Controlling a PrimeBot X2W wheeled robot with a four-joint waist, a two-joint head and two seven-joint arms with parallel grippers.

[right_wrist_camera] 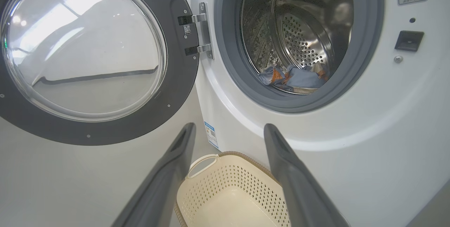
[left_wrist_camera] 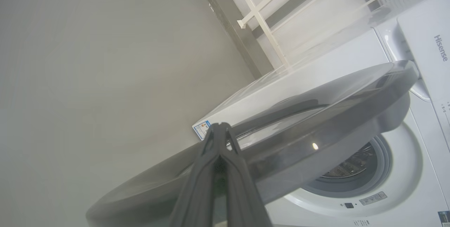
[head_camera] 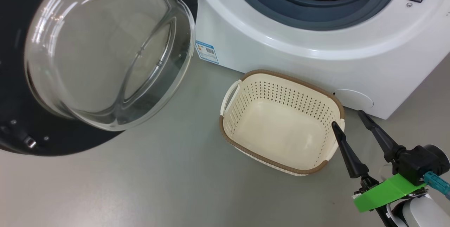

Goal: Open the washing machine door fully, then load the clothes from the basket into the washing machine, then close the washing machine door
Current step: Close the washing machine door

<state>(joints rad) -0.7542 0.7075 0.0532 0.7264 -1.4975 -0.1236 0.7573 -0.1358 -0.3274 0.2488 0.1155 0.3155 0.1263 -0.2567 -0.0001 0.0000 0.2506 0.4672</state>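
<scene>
The washing machine door (head_camera: 98, 54) hangs wide open at the left, its glass bowl bulging toward me; it is also in the right wrist view (right_wrist_camera: 84, 51). Light-blue clothes (right_wrist_camera: 291, 77) with orange patches lie inside the steel drum of the washing machine (head_camera: 281, 44). The cream basket (head_camera: 281, 121) stands on the floor before the machine with nothing in it. My right gripper (head_camera: 346, 118) is open at the basket's right rim, holding nothing. In the left wrist view my left gripper (left_wrist_camera: 219, 127) is shut, its tips short of the outer face of the door (left_wrist_camera: 316, 121).
Grey floor (head_camera: 168, 177) spreads left of and in front of the basket. A blue label sticker (head_camera: 206, 51) sits on the machine's lower front. A white railing (left_wrist_camera: 260, 19) stands beyond the machine in the left wrist view.
</scene>
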